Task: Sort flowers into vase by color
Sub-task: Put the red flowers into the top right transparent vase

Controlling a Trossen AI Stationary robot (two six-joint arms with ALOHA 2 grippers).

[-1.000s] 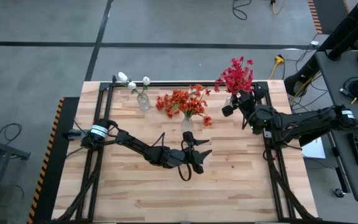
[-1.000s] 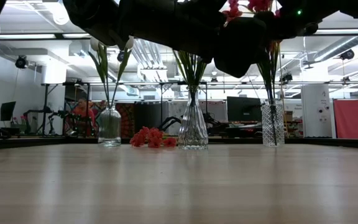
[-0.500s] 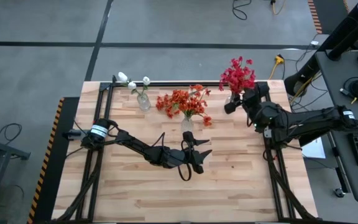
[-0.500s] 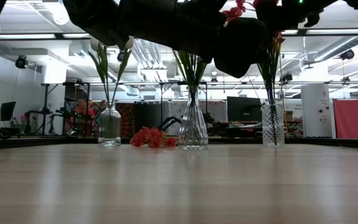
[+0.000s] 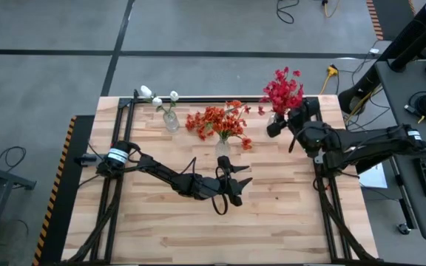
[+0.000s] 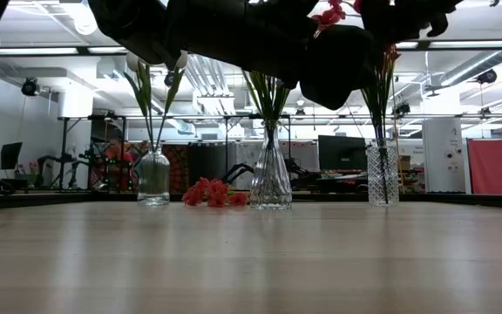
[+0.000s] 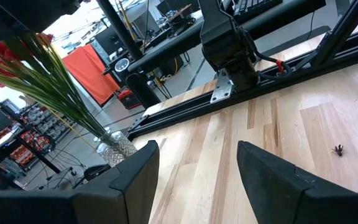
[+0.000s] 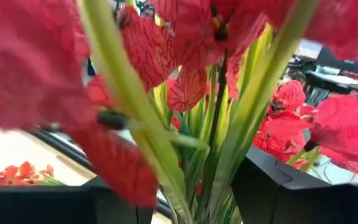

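Observation:
Red flowers [image 5: 281, 90] stand with their stems in the clear vase [image 6: 383, 174] at the far right. My right gripper [image 5: 274, 127] is up among them, open, with a finger on either side of their green stems [image 8: 213, 143]. Orange flowers [image 5: 217, 122] stand in the middle vase [image 6: 271, 179], and white flowers [image 5: 157, 97] in the small bottle vase [image 6: 153, 179] at the far left. My left gripper [image 5: 231, 188] hangs open over the table's middle, nothing between its fingers [image 7: 135, 177]. My right gripper has the red flowers' stems [image 8: 213, 143] between its open fingers, coming at them level from the table's right. Whether either finger touches a stem, I cannot tell.
A few orange-red blooms [image 6: 212, 193] lie on the table between the bottle vase and the middle vase. Black frame rails [image 5: 220, 98] run along the table's edges. Bare wood [image 5: 198, 229] lies toward the near edge.
My right gripper has risen a little beside the red flowers, which stay standing in their vase.

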